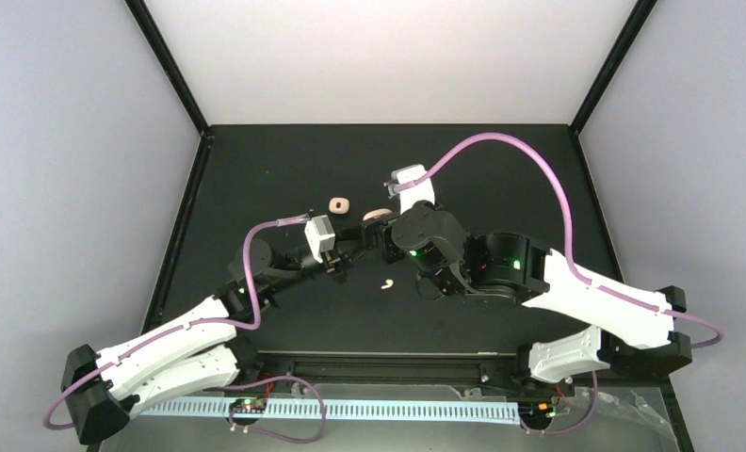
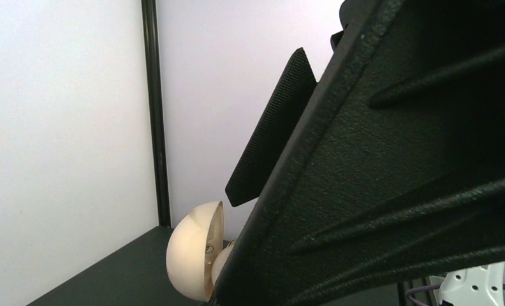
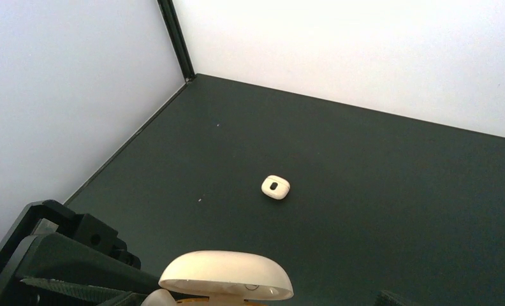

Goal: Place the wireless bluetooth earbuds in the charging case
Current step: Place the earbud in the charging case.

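An open cream charging case (image 1: 377, 216) stands at mid-table with its lid up. It also shows in the left wrist view (image 2: 192, 252) and in the right wrist view (image 3: 225, 275). My left gripper (image 1: 367, 239) reaches in from the left and seems shut on the case's base, which its finger (image 2: 390, 191) hides. My right gripper (image 1: 399, 228) hangs right above the case; its fingers are almost out of its own view. One white earbud (image 1: 386, 282) lies on the mat just in front. Part of another earbud shows beside the open case's lid.
A second cream case (image 1: 339, 203), closed, lies left of and behind the open one; it also shows in the right wrist view (image 3: 275, 187). White walls with black corner posts (image 3: 176, 38) bound the dark mat.
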